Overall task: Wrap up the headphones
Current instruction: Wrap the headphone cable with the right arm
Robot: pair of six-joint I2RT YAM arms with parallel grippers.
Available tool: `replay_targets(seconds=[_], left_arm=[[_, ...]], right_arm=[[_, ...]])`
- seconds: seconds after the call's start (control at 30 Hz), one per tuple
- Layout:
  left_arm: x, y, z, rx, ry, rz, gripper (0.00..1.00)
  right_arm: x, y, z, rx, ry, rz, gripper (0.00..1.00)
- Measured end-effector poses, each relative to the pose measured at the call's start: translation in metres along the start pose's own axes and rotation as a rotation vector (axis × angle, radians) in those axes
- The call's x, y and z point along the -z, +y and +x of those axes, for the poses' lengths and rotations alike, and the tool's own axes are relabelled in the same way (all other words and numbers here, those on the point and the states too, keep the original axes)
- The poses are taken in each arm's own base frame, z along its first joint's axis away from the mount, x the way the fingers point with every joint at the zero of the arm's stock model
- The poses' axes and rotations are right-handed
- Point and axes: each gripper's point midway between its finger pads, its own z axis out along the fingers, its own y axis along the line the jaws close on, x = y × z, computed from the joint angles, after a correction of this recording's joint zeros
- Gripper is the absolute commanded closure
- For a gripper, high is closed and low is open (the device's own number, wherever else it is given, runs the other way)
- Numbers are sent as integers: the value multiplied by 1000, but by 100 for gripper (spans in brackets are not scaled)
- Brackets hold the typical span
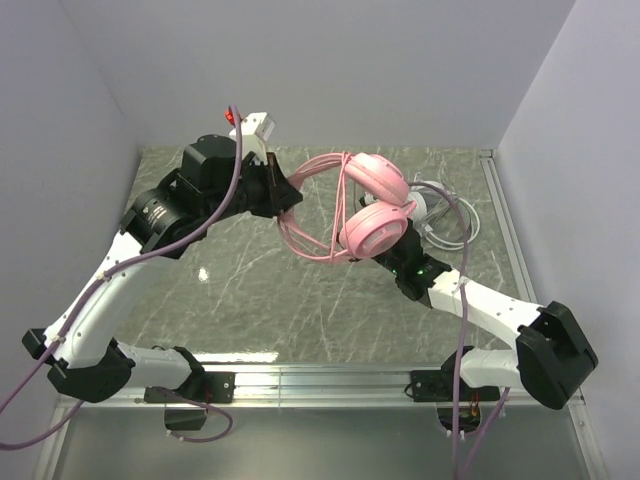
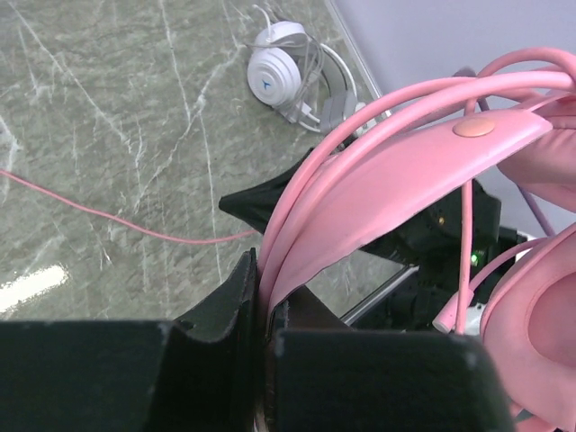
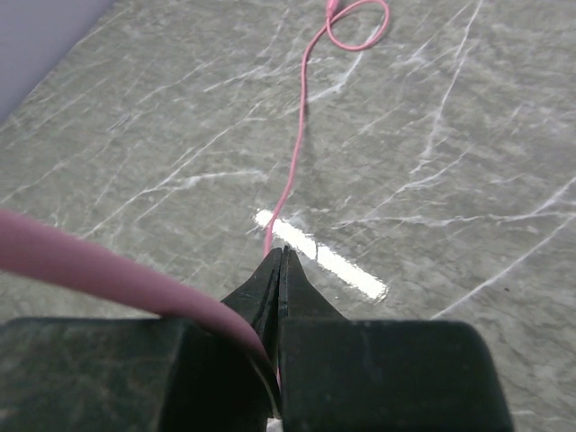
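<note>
The pink headphones [image 1: 378, 203] hang above the table between both arms, with loops of their pink cord [image 1: 310, 235] wound around the band. My left gripper [image 1: 288, 198] [image 2: 263, 270] is shut on the pink headband [image 2: 405, 171] and on the cord strands lying against it. My right gripper [image 1: 386, 262] [image 3: 282, 256] sits under the lower pink cup, shut on the pink cord [image 3: 297, 153]. From there the cord trails across the table to a small loop [image 3: 356, 22]. The white-grey headphones [image 1: 436, 210] [image 2: 279, 74] lie on the table at the back right with their thin cord.
The marble-patterned table [image 1: 250, 290] is walled at the left, back and right. A metal rail [image 1: 320, 380] runs along its near edge by the arm bases. A slack stretch of pink cord [image 2: 117, 220] lies on the table below the left gripper.
</note>
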Motion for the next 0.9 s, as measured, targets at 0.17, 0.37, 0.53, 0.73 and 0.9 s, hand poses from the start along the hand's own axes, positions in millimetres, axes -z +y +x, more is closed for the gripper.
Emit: replay_targets(seconds=[0.17,0.37,0.53,0.73,0.9], left_arm=[[-8,8,-5,44,-14,-46,100],[-14,19,-12,102,-32,-79,100],[-26,30,-23,169,-55,-92,100],[-33,54,-29,262,-62,-103,100],[-37,54,-31,267,-60,-89,100]], right_arm=[[-4,5,11,-34,12,-36,100],[-4,9,22,-68,13,-72,100],[-3,15,23,-85,-6,-95,100],[-2,23,27,-99,-22,-124,100],[-1,33,30,-101,-29,-153,100]])
